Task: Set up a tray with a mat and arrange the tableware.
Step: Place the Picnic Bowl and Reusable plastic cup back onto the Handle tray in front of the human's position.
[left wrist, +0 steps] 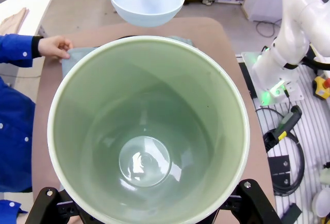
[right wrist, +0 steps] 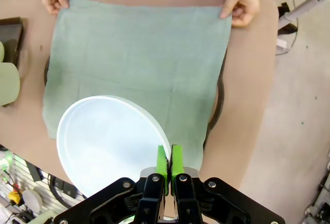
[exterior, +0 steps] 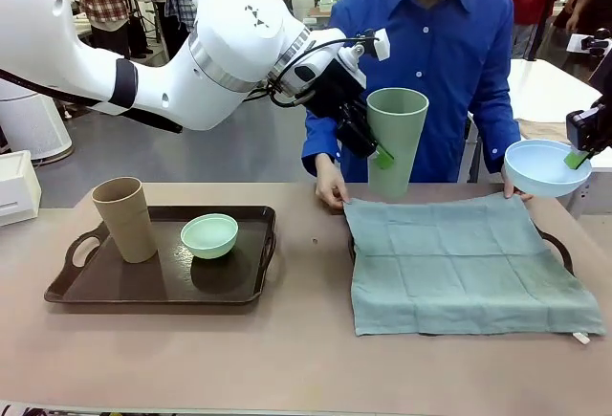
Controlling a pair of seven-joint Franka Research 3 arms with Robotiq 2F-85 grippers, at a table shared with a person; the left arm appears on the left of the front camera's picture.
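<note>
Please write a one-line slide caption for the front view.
The left gripper holds the sage green cup, the right gripper the pale blue bowl, while a person holds the mat's far corners.

The green cup looks like smooth plastic, and its inside shines a little. The blue bowl is smooth plastic too. The mat is soft cloth with a dull, woven look. The dark tray is glossy and shows reflections. The tan cup looks dull. The counter is smooth and matt.
</note>
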